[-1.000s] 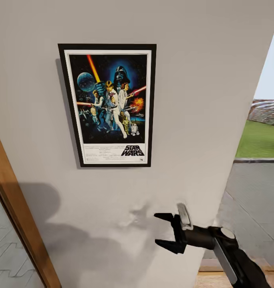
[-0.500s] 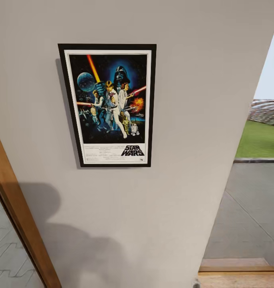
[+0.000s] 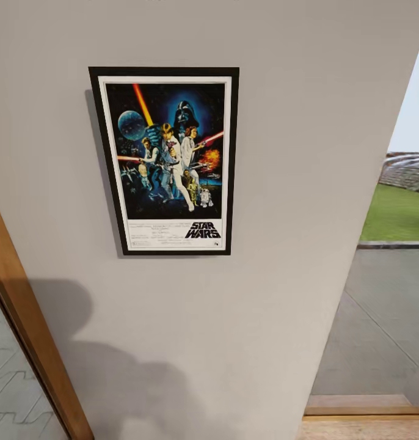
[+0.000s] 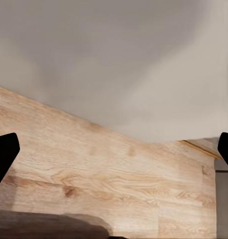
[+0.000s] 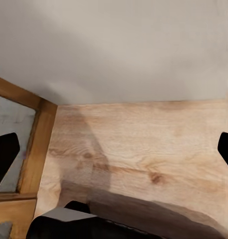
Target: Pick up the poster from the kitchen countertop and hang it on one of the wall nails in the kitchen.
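head view: poster (image 3: 167, 160) hangs flat and upright on the pale grey wall (image 3: 307, 122), nail hidden behind it. hanging looks done; best to keep both arms clear of the frame. left gripper (image 4: 114, 154) and right gripper (image 5: 114, 149) spread wide, empty, over wood floor (image 4: 118, 184). black frame, white border, colourful figures on dark blue, "star wars" at bottom.

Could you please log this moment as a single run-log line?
poster: hanging flat on wall | left end effector: open, empty | right end effector: open, empty, over wood floor
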